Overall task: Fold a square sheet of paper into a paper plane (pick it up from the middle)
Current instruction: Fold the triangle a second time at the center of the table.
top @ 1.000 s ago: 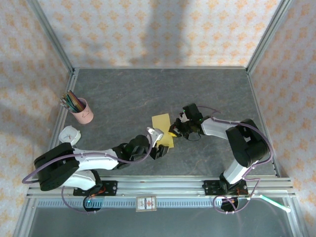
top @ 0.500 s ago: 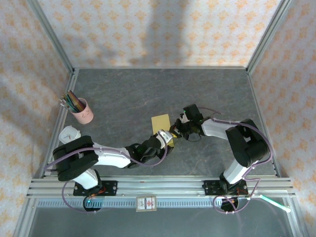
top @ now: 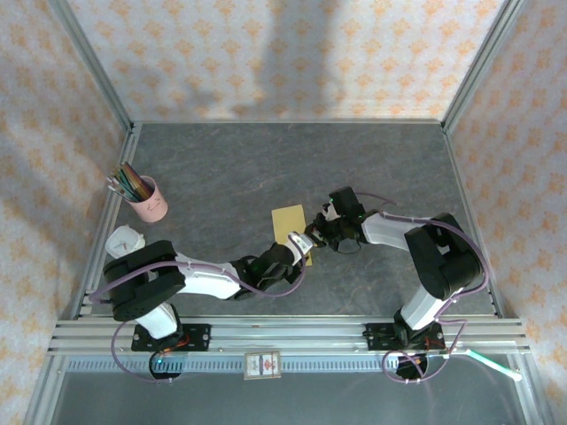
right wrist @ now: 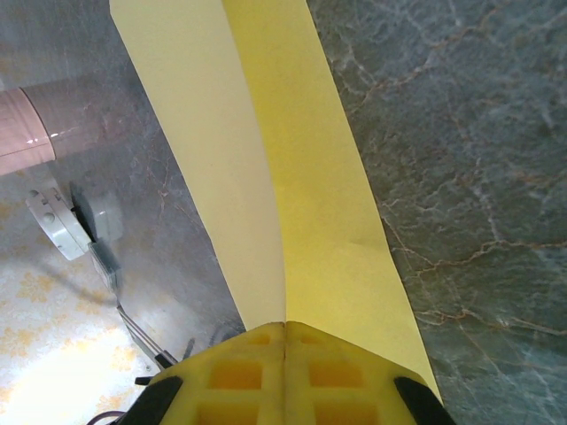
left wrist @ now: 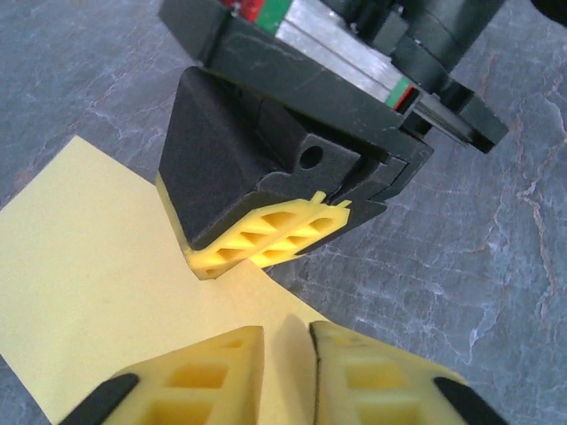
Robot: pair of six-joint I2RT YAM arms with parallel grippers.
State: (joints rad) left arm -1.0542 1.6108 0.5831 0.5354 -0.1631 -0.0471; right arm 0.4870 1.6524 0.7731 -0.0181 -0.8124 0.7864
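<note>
At the near corner of the square sheet of paper (top: 288, 219) the right gripper (top: 311, 237) is clamped; the left gripper (top: 299, 249), just beside, is partly open, though whether it is closing cannot be judged.

Top view high overhead; 2 wrist views close, apparently sharing paper (left wrist: 89, 292).

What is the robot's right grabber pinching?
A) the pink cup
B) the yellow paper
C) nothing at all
B: the right gripper is shut on the yellow paper, which runs straight out from between its closed tips in the right wrist view.
</note>
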